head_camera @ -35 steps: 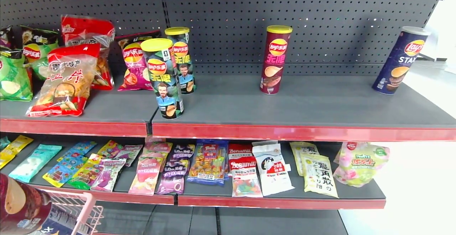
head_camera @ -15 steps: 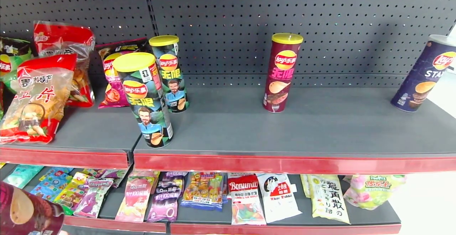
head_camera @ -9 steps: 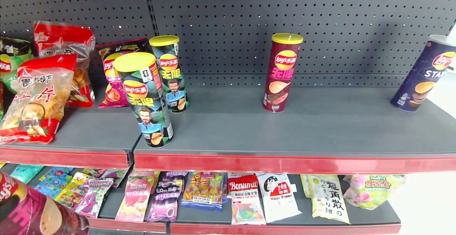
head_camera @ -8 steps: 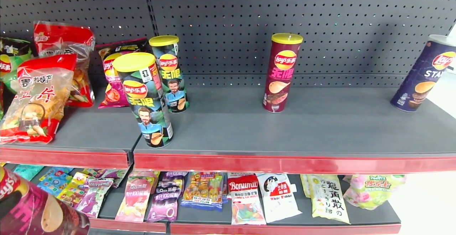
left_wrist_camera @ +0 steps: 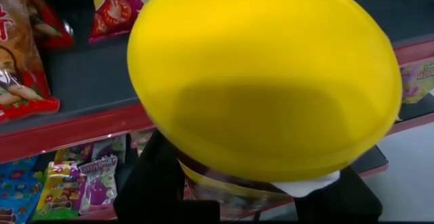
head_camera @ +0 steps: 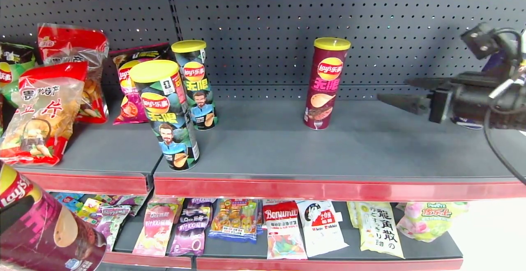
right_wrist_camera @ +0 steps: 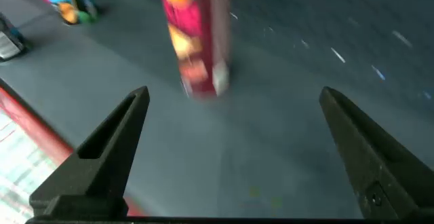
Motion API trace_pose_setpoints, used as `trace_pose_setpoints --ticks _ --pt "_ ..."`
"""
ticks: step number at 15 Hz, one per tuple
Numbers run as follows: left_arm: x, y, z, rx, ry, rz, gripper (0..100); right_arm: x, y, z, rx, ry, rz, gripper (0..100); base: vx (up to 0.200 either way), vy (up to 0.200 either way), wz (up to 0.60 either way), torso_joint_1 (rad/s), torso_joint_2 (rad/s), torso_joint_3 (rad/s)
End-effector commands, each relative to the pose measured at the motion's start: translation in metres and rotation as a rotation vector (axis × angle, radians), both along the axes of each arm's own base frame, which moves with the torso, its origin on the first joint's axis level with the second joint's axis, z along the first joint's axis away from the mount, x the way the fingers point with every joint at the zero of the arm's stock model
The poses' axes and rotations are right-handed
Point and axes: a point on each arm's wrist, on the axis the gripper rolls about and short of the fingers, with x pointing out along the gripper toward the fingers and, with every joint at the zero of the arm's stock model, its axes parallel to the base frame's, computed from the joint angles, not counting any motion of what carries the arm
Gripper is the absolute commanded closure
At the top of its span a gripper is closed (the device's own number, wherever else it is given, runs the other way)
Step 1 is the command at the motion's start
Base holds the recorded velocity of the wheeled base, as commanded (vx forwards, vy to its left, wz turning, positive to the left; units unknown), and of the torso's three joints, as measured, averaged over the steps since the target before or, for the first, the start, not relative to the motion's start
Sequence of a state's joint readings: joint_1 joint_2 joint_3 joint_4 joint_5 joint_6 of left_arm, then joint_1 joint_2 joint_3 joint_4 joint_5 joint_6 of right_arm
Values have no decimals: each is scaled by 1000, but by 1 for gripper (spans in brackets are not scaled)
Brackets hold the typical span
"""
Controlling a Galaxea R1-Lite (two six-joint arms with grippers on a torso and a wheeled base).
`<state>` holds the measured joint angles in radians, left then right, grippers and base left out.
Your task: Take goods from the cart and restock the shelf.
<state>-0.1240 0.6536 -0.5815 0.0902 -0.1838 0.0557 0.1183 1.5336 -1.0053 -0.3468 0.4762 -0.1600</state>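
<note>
Presently the left hand (left_wrist_camera: pixel 247 193) is clenched on a maroon crisp can (head_camera: pixel 45 230), its black fingers (left_wrist_camera: pixel 156 190) pressed to either side of the can's body below the yellow lid (left_wrist_camera: pixel 264 75). In the head view this held can sits tilted at the lower left corner, in front of and below the red lip of the upper shelf (head_camera: pixel 328 152), not on any shelf.

The right hand (head_camera: pixel 392 89) is released, with its two fingers spread wide. It hangs level above the right part of the upper shelf and points toward a second maroon can (head_camera: pixel 326 84). That can stands upright near the pegboard back panel (head_camera: pixel 370 24), well apart from the fingertips. In the right wrist view it lies beyond the gap between the fingers.

Two dark green cans (head_camera: pixel 166 115) stand upright left of centre, one near the front edge and one behind it. Snack bags (head_camera: pixel 45 106) lean at the far left. Candy packets (head_camera: pixel 283 230) lie in a row on the lower shelf (head_camera: pixel 419 230).
</note>
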Motion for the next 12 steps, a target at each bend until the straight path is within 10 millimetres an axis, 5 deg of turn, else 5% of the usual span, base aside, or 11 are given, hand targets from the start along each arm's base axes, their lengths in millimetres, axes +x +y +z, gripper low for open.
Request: trace_pose_setpoints --ticks 1,4,12 --pt "0 0 0 0 0 3 100 77 36 -29 -13 42 134 0 0 0 0 0 0 0" --pt "-2 0 1 1 -9 5 100 96 46 -24 1 11 188 0 0 0 0 0 0 0" --pt "-1 0 1 2 -7 2 100 107 53 -29 9 16 236 0 0 0 0 0 0 0"
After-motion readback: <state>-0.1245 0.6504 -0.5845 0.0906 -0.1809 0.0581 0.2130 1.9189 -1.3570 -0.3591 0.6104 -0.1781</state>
